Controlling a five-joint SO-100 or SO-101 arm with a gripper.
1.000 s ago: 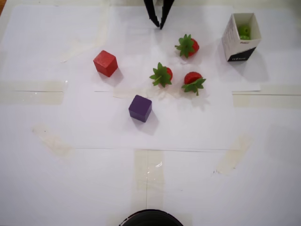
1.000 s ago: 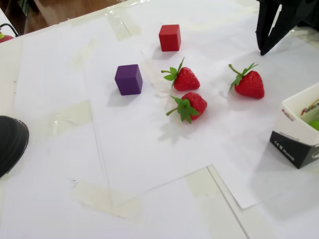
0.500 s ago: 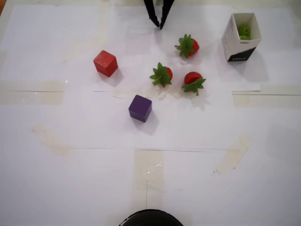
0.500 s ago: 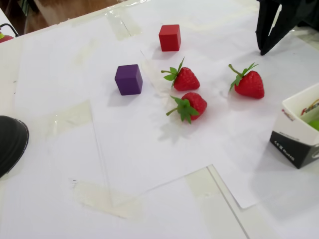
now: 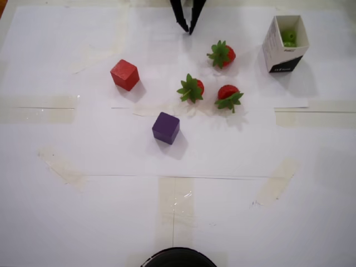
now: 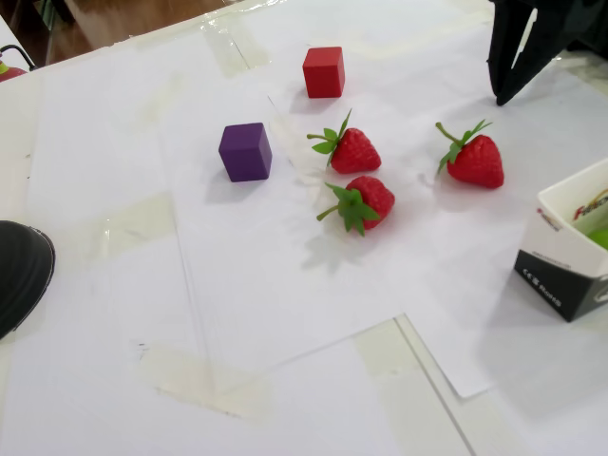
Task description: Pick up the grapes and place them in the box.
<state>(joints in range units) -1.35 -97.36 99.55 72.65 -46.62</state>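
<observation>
Grapes (image 5: 288, 37): seen lying inside the box (image 5: 276, 47), at the overhead view's upper right.
Fingers (image 5: 188, 28): held nearly closed with nothing between them, at the top edge, above the strawberries (image 5: 191, 88).

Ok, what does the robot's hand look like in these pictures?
Only its tip shows. The hand is plain black, with two narrow fingers tapering to points in the overhead view. In the fixed view it is a dark, angular shape. No cables or markings are visible.
</observation>
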